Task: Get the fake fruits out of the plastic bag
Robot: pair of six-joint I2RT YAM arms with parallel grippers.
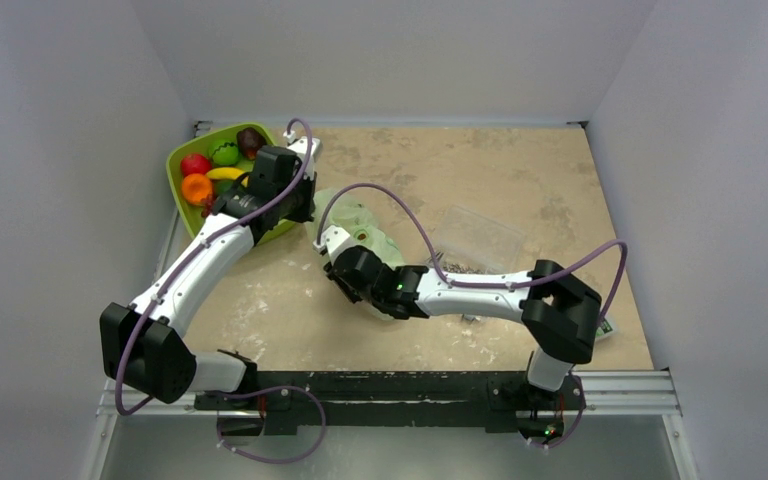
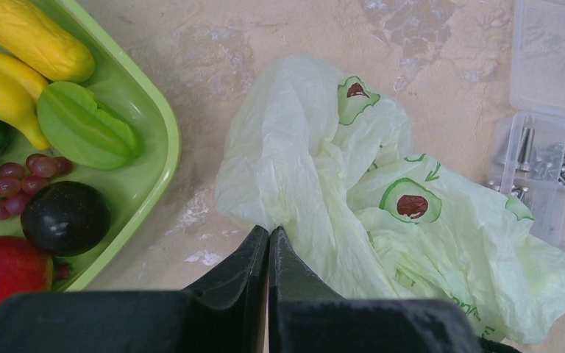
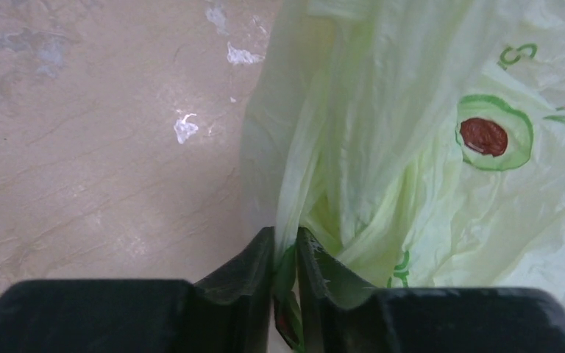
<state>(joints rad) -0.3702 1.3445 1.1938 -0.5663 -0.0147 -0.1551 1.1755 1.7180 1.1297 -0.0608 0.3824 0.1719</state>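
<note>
Mid-table the bag (image 2: 412,243) lies crumpled near the tray (image 2: 168,147), any fruits inside hidden. Left gripper (image 2: 268,234) pinches tight on a fold of its near edge and right gripper is closing on another; the bag spreads away from both.

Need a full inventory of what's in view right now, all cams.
table: 1, beige, under everything
tray: 1, lime green, far left of table
fruit: at least seven, red, orange, yellow, green, dark purple, in tray
bag: 1, pale green with avocado prints, mid-table beside tray; contents not visible
screw box: 1, clear, right of bag
arms: 2, white and black, bases at near edge
left hand: 1, black, shut on bag edge
right hand: 1, black, closing on bag fold
</note>
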